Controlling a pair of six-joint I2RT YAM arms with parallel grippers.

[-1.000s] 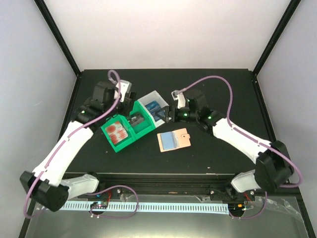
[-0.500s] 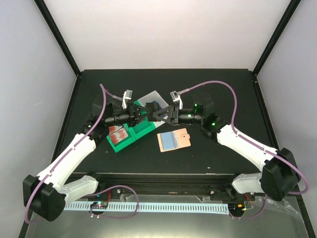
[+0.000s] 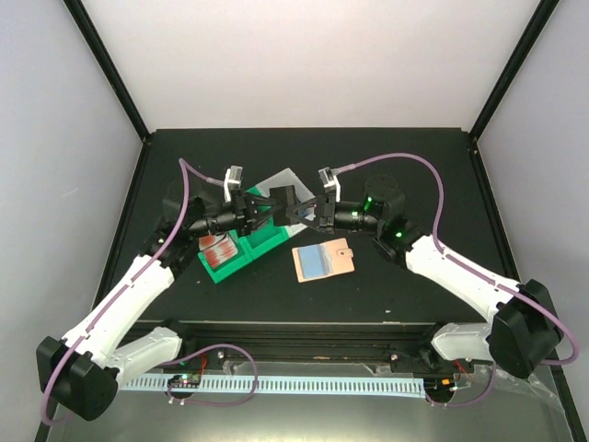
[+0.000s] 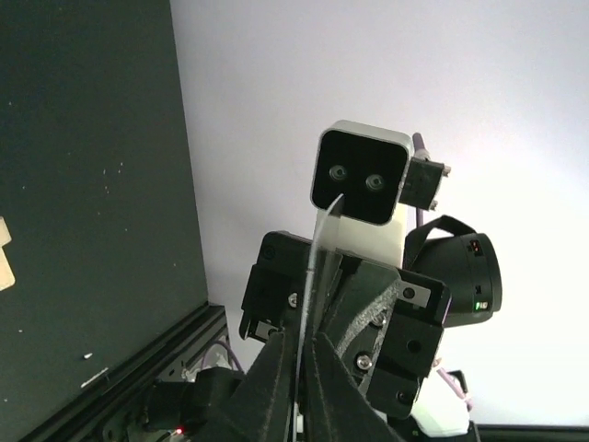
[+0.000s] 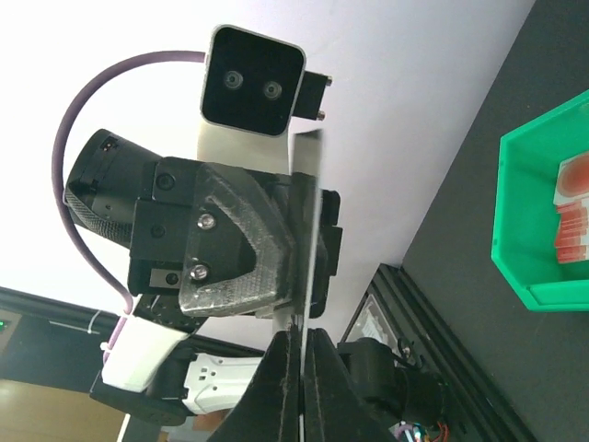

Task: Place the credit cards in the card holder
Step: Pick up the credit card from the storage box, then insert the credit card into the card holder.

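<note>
Black desk (image 3: 386,295) inside white walls, both arms meeting mid-air above the bins. I see a handover in progress.

Left pincer (image 3: 269,211) is clamped on a dark credit card (image 3: 285,196), held edge-on; in the left wrist view the card (image 4: 320,267) shows as a thin blade rising from between the fingers. Right pincer (image 3: 304,213) faces it nose to nose and reads as closed on the same card's other end: in the right wrist view the card (image 5: 305,221) runs straight up out of its pinched fingertips. So both pincers grip one card, well above the desk.

Card holder (image 3: 323,260) lies open and flat on the desk, below and slightly toward the base side of the right pincer, tan with a bluish inner panel. More cards sit below the left pincer: red ones in the green bin (image 3: 221,252), and the white bin (image 3: 287,180) is just behind both pincers, contents mostly hidden.

Handling judgement: card is light, stiff, thin and slick plastic. It will pivot in a two-finger pinch if held near a corner. I'd hold it on the flat faces, mid-way along a short end, leaving the far end free to lead into a slot. Holder is soft and light; it will likely slide or fold when the card pushes in, so it may need pinning by the free arm.

Risk: card slips when one side lets go.
</note>
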